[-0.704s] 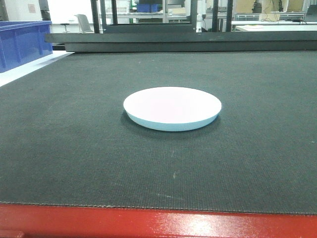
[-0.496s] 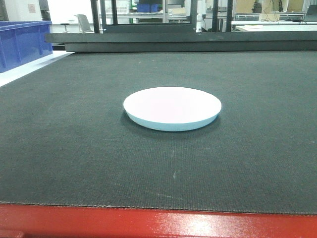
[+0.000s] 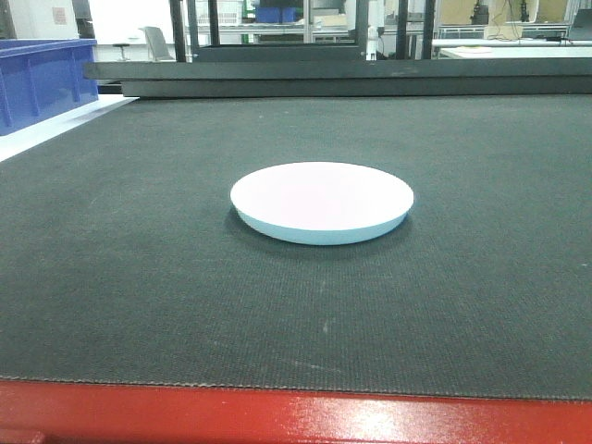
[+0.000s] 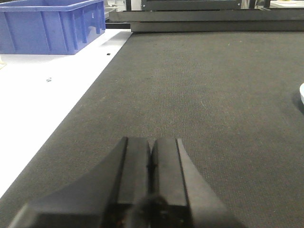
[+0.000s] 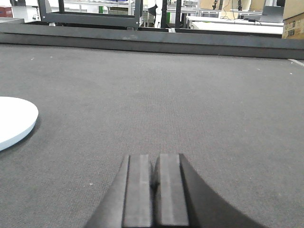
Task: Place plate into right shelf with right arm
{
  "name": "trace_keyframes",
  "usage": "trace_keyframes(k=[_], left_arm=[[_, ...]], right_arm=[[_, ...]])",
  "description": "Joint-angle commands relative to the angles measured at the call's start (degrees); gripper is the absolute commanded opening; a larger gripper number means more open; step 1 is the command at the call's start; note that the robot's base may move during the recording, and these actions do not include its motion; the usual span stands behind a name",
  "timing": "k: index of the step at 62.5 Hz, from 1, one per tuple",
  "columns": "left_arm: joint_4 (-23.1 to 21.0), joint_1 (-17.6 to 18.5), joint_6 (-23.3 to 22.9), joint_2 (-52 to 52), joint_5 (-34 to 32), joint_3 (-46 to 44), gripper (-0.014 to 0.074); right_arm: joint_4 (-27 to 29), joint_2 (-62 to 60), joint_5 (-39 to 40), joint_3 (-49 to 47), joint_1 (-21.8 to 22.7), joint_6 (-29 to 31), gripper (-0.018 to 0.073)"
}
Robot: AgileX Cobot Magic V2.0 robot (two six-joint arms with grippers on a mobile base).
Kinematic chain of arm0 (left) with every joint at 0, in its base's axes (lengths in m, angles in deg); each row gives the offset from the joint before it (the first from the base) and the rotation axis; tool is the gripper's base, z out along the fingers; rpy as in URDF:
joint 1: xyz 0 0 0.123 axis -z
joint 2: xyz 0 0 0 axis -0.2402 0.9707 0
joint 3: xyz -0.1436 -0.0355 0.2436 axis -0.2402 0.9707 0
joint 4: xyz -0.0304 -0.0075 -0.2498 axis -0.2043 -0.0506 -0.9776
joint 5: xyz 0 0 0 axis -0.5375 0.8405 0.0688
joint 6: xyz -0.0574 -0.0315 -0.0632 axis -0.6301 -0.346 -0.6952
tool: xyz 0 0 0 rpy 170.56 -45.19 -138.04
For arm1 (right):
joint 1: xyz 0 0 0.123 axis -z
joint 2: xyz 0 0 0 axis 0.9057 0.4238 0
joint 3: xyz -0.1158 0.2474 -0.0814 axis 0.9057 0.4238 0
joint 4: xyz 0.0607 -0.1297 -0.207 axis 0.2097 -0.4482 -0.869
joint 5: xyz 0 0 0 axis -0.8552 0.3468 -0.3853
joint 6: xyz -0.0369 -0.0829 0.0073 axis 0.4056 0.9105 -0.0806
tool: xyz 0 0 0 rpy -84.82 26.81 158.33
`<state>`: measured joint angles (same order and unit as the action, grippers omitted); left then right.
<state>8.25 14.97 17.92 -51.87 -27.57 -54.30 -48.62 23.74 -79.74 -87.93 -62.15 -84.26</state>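
The round white plate [image 3: 321,201] lies flat on the dark mat in the middle of the front view. Its edge shows at the left of the right wrist view as plate [image 5: 14,121], and a sliver of the plate [image 4: 301,91] shows at the right border of the left wrist view. My right gripper [image 5: 153,164] hangs low over the mat to the right of the plate, jaws shut with nothing between them. My left gripper [image 4: 151,147] is also shut and empty, left of the plate. Neither gripper appears in the front view. The right shelf is out of view.
A dark mat [image 3: 139,240] covers the table, with a red front edge [image 3: 277,416]. A blue plastic bin [image 4: 50,26] stands at the far left on a white surface [image 4: 42,99]. A low dark ledge [image 3: 333,76] runs along the back of the mat.
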Motion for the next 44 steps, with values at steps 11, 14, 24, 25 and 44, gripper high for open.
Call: trace_keyframes(k=[11, 14, 24, 25, 44], left_arm=[[-0.6, 0.2, -0.2, -0.7, -4.9, 0.5, -0.0047], [-0.6, 0.2, -0.2, -0.7, -4.9, 0.5, -0.0047], [-0.6, 0.2, -0.2, -0.7, -4.9, 0.5, -0.0047], [-0.6, 0.2, -0.2, -0.7, -4.9, 0.5, -0.0047], [-0.6, 0.2, -0.2, -0.7, -4.9, 0.5, -0.0047]], right_arm=[[0.3, -0.7, 7.7, -3.3, 0.1, -0.7, 0.0028], [0.3, -0.6, 3.4, -6.4, 0.1, -0.7, 0.0028], [-0.2, 4.4, -8.4, -17.0, 0.1, -0.7, 0.0133], [-0.2, 5.0, -8.9, -17.7, 0.1, -0.7, 0.0166], [-0.9, 28.9, -13.4, -32.4, -2.9, -0.7, 0.0502]])
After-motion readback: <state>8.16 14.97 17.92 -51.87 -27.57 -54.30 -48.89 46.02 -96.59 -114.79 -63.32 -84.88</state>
